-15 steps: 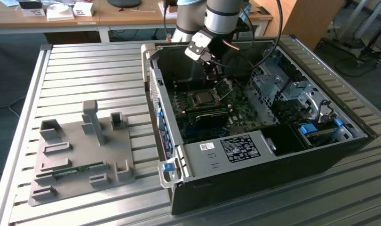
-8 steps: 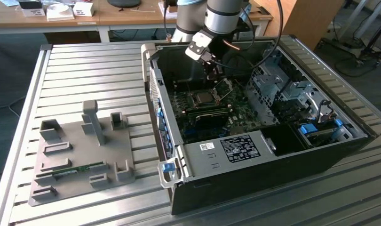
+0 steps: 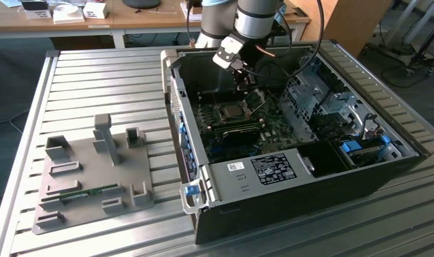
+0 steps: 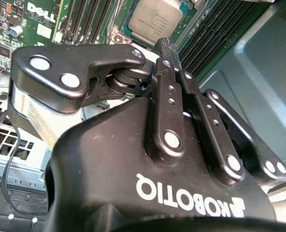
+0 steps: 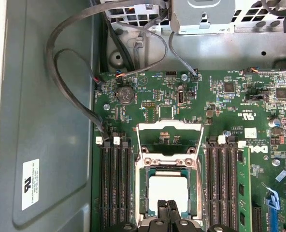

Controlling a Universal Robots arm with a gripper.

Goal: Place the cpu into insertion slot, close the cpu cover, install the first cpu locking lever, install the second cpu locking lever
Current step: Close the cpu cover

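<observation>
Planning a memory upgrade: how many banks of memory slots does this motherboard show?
2. In the first wrist view, one bank runs along one side of the cpu, the other bank along the opposite side. More may be hidden.

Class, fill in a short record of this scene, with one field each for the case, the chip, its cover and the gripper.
case: open computer case lying on a slatted metal table
chip: cpu sitting in its socket on the green board
cover: cpu cover swung up, open
gripper: gripper with fingers together, close above the cpu
</observation>
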